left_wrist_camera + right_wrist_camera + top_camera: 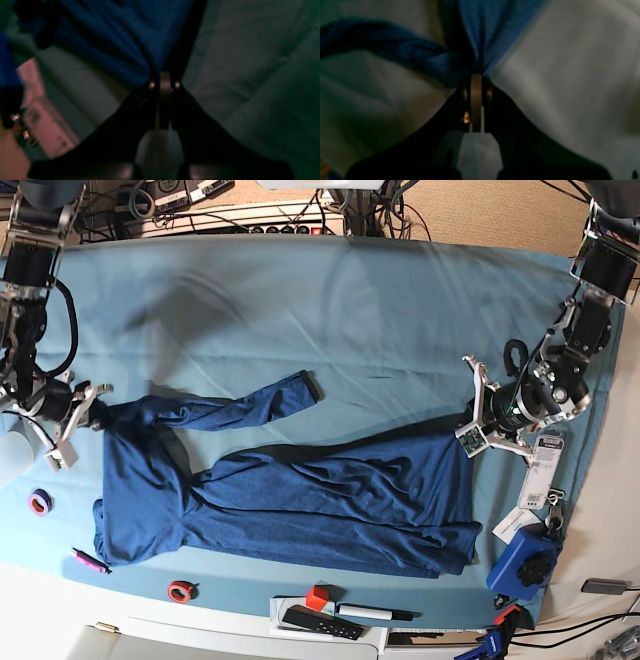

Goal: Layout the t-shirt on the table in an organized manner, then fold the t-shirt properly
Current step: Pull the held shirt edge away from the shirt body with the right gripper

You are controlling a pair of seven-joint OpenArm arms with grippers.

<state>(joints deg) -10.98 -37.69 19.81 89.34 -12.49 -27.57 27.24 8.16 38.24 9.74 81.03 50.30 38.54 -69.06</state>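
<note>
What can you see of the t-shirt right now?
The t-shirt is dark navy heathered knit, long-sleeved, wrinkled. It lies stretched sideways across the teal-draped table, one sleeve angled up toward the middle. The right gripper pinches one end, the left gripper the other; both are shut on bunched fabric.

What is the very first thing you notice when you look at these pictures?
A big dark blue t-shirt with long sleeves lies stretched across the table, which wears a light teal cloth. The left gripper is shut on the shirt's edge at the base view's right, and the right gripper is shut on it at that view's left, so the shirt hangs between the two arms.
</note>
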